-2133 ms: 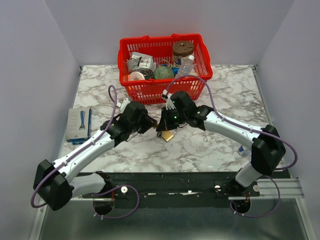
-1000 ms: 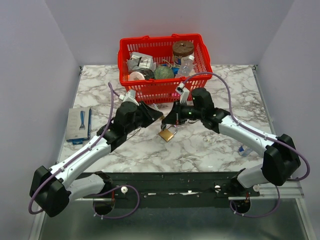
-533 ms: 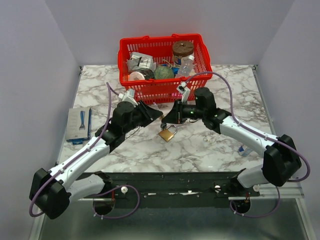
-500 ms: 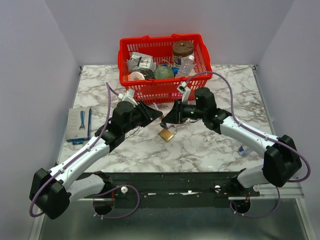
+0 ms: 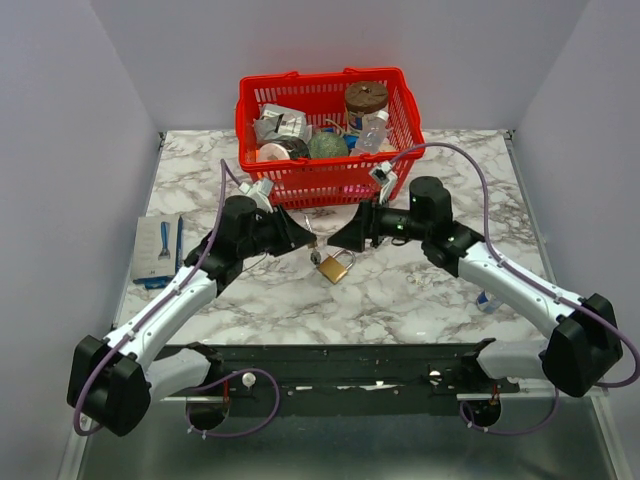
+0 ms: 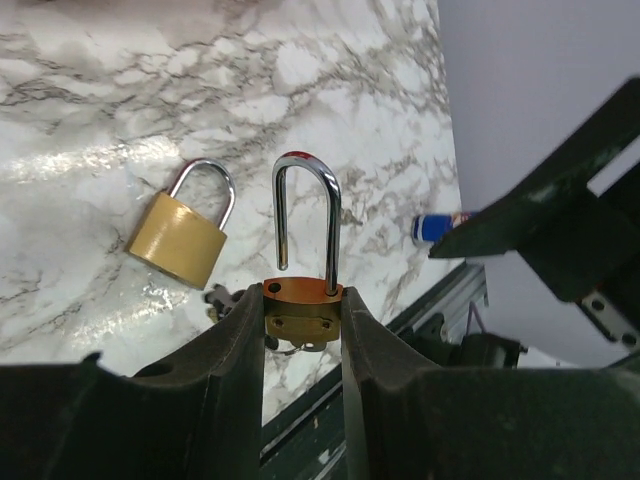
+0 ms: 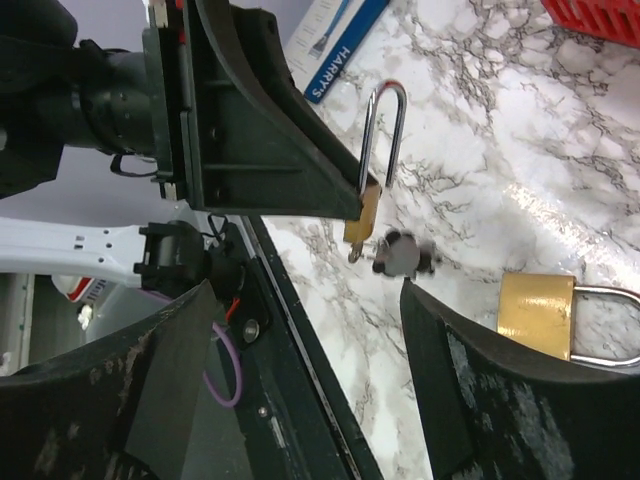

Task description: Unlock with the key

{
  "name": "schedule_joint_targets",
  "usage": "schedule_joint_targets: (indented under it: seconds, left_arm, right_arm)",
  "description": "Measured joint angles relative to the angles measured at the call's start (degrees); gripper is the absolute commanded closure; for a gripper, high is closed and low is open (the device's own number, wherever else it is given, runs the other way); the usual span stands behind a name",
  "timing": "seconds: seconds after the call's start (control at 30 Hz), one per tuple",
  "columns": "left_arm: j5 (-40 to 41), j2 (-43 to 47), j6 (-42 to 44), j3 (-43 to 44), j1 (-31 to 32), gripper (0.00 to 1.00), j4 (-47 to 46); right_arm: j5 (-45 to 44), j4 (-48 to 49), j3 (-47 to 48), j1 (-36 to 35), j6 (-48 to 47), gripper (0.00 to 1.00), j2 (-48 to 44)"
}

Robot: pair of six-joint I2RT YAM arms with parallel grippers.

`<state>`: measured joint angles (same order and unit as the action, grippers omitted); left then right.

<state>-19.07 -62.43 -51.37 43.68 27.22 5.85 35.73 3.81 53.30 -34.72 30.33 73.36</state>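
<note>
My left gripper point(image 6: 300, 300) is shut on a small brass padlock point(image 6: 303, 306), held above the table. Its steel shackle point(image 6: 307, 215) is sprung, with one leg out of the body. The key point(image 7: 400, 255) hangs blurred from the underside of this padlock point(image 7: 363, 212). My right gripper point(image 7: 305, 290) stands open just right of the key, with nothing between its fingers. In the top view the left gripper point(image 5: 308, 236) and right gripper point(image 5: 338, 238) face each other over a second, larger brass padlock point(image 5: 335, 267) lying on the marble.
A red basket point(image 5: 322, 183) full of items stands right behind both grippers. A razor package point(image 5: 160, 248) lies at the left table edge. A small blue and white object point(image 5: 487, 298) sits near the right forearm. The second padlock point(image 6: 180, 238) lies below the held one.
My right gripper has opened, let go of the key and drawn back to the right. The left gripper still holds the small padlock and has shifted slightly up.
</note>
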Motion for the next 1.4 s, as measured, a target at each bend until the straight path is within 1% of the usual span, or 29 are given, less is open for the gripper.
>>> schedule_joint_targets:
  seconds: [0.1, 0.2, 0.33, 0.5, 0.6, 0.7, 0.9, 0.93, 1.0, 1.03, 1.1, 1.13, 1.2, 1.27, 1.33, 1.4]
  left_arm:
    - [-4.3, 1.1, 3.6, 0.0, 0.0, 1.0, 0.1]
    - [-9.9, 3.3, 6.5, 0.0, 0.0, 1.0, -0.3]
    - [-17.3, 5.6, 7.9, 0.0, 0.0, 1.0, -3.0]
    - [-25.7, 5.8, 7.0, 0.0, 0.0, 1.0, -7.6]
    - [-28.2, 5.8, 6.8, 0.0, 0.0, 1.0, -8.5]
    - [-29.7, 5.8, 6.8, 0.0, 0.0, 1.0, -8.5]
    - [-30.5, 5.8, 6.7, 0.0, 0.0, 1.0, -8.9]
    - [-30.5, 5.8, 6.6, 0.0, 0.0, 1.0, -8.9]
    - [-30.5, 5.8, 6.5, 0.0, 0.0, 1.0, -8.9]
    - [-30.5, 5.8, 6.5, 0.0, 0.0, 1.0, -8.9]
    - [-30.5, 5.8, 6.4, 0.0, 0.0, 1.0, -9.0]
    - [-30.5, 5.8, 6.4, 0.0, 0.0, 1.0, -9.2]
    - [-30.3, 5.9, 6.4, 0.0, 0.0, 1.0, -9.3]
    - [-29.7, 5.9, 6.6, 0.0, 0.0, 1.0, -9.0]
    - [-27.9, 6.1, 7.8, 0.2, 0.1, 1.0, -7.6]
    - [-25.2, 6.1, 9.4, 1.1, 0.2, 1.0, -4.1]
  right_arm:
    - [2.7, -0.4, 2.2, 0.3, 0.1, 0.17, 0.8]
    - [6.4, -0.9, 6.9, 0.6, 0.1, 0.17, 3.0]
    - [11.4, -1.1, 12.4, 0.6, 0.0, 0.17, 5.7]
    - [14.6, -3.1, 13.6, 0.6, -1.0, 0.17, 6.5]
    - [16.2, -4.0, 13.6, 0.6, -1.4, 0.17, 7.1]
    - [17.7, -4.0, 13.6, 0.6, -1.5, 0.21, 7.2]
    - [20.5, -2.3, 13.3, 0.6, -0.2, 0.39, 7.2]
    - [20.7, -1.9, 13.2, 0.6, 0.1, 0.46, 7.2]
    - [21.0, -1.6, 12.9, 0.6, 0.8, 0.51, 7.2]
    - [21.1, -1.4, 12.9, 0.6, 1.1, 0.56, 7.2]
    - [21.1, -1.1, 12.7, 0.6, 1.4, 0.61, 7.2]
    - [21.1, -1.0, 12.6, 0.6, 1.6, 0.65, 7.2]
    - [21.0, -0.9, 12.5, 0.7, 1.9, 0.67, 7.2]
    - [20.5, -0.9, 12.4, 0.7, 2.1, 0.71, 7.2]
    - [18.8, -2.0, 12.4, 0.7, 1.8, 0.75, 7.2]
    - [16.1, -4.5, 12.6, 0.7, 1.2, 0.75, 7.3]
